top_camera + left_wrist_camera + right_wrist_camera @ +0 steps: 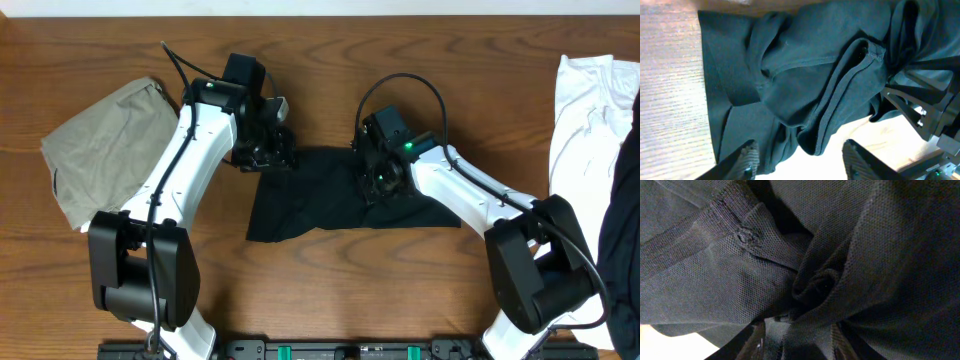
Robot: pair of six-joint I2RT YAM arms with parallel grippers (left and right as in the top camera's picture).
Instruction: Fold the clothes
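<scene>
A crumpled black shirt (320, 200) lies mid-table. My left gripper (268, 158) sits at its top left corner. In the left wrist view this gripper (802, 162) is open: a folded hem of the black shirt (840, 85) lies on the table below the fingers (747, 159), near the left one, with bare table showing beside the right one. My right gripper (380, 180) is down on the upper middle of the shirt. In the right wrist view it (797, 342) is part open around a gathered bunch of the black mesh fabric (815, 285).
An olive-grey garment (105, 140) lies folded at the far left. A white garment (590, 110) lies at the right edge, with a dark piece (625, 235) below it. Bare wooden table (330, 290) lies in front of the shirt.
</scene>
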